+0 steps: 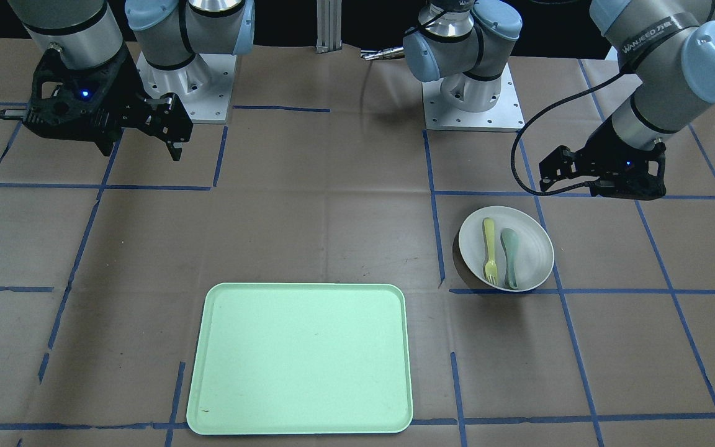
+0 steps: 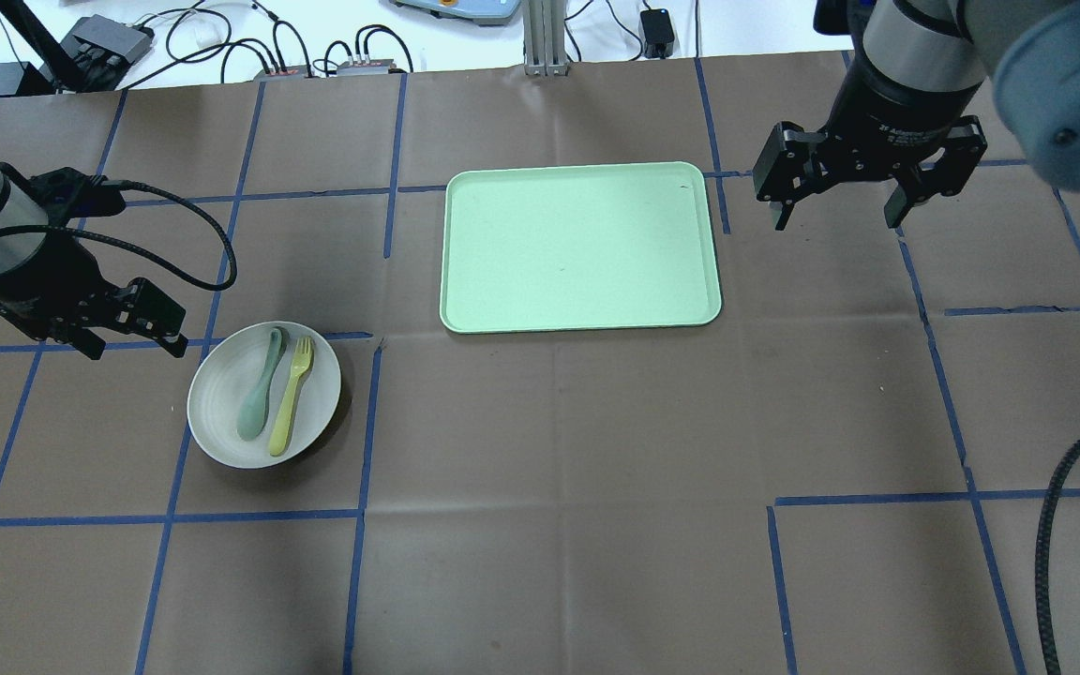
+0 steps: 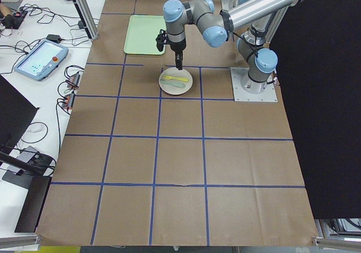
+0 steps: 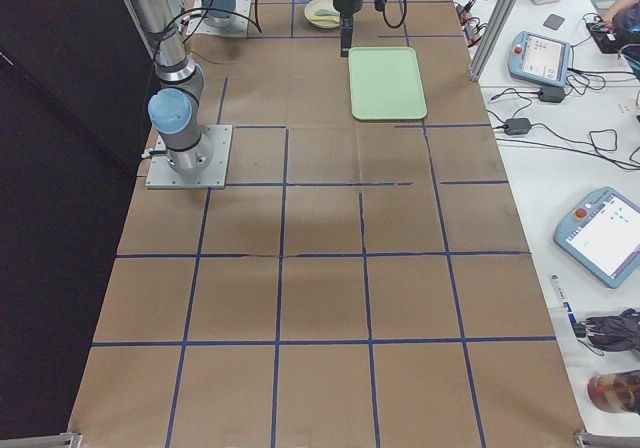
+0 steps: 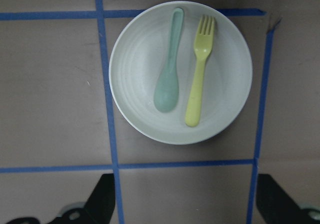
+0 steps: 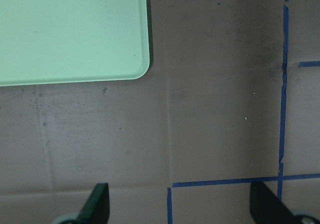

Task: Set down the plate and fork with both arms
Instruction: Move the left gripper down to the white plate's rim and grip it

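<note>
Left gripper (image 2: 135,342), right gripper (image 2: 837,211): jaws stood apart, empty. Fork (image 5: 199,74) lay just beside spoon (image 5: 169,69) on plate (image 5: 135,64); a spoon mispick looked possible.

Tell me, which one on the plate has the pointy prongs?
The pale-yellow fork, lying beside the grey-green spoon on the plate. Its end splits into prongs; the spoon ends in a smooth oval bowl.

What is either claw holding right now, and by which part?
Nothing. Both are open and empty: the left claw hangs near the plate, where fork and spoon lie; the right claw near the tray.
</note>
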### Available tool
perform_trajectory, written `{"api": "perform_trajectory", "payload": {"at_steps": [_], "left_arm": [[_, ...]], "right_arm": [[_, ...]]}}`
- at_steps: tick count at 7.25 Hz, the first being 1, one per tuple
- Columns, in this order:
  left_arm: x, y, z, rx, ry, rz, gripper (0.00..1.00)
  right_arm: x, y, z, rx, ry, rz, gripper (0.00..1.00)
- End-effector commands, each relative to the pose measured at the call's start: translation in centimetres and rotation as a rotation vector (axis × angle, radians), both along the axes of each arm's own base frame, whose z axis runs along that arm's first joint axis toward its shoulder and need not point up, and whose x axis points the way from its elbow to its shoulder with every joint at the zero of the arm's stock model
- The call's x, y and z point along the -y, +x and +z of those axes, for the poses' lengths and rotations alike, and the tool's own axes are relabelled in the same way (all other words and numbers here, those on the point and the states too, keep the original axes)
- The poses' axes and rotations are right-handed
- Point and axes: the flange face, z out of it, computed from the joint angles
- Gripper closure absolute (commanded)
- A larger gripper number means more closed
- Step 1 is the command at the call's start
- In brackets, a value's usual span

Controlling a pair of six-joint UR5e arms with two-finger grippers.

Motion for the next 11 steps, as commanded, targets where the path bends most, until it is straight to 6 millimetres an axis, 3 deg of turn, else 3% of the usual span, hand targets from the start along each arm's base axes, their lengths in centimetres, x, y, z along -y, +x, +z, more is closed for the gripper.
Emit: {"api": "perform_trajectory", "payload": {"at_steps": [1,3,5,11], "left_arm": [[0.7,4.1,-5.6,-0.015,-0.009,-0.048,0.01],[2.7,7.3,-11.6,-0.039,0.005,-0.071,0.06],[2.8,7.7,-14.1,-0.068,0.028,-0.113,0.05],[1.7,6.5,-16.7,-0.183,0.032,0.01,0.02]], "right_arm": [[-0.6,-0.3,0.0,-0.002,0.012,-0.001,0.0],[-0.5,-0.4,0.2,-0.001,0.004,0.002,0.0],[-0.6,-0.2,0.2,-0.001,0.003,0.005,0.0],[-0.5,-0.3,0.2,-0.001,0.001,0.004,0.0]]}}
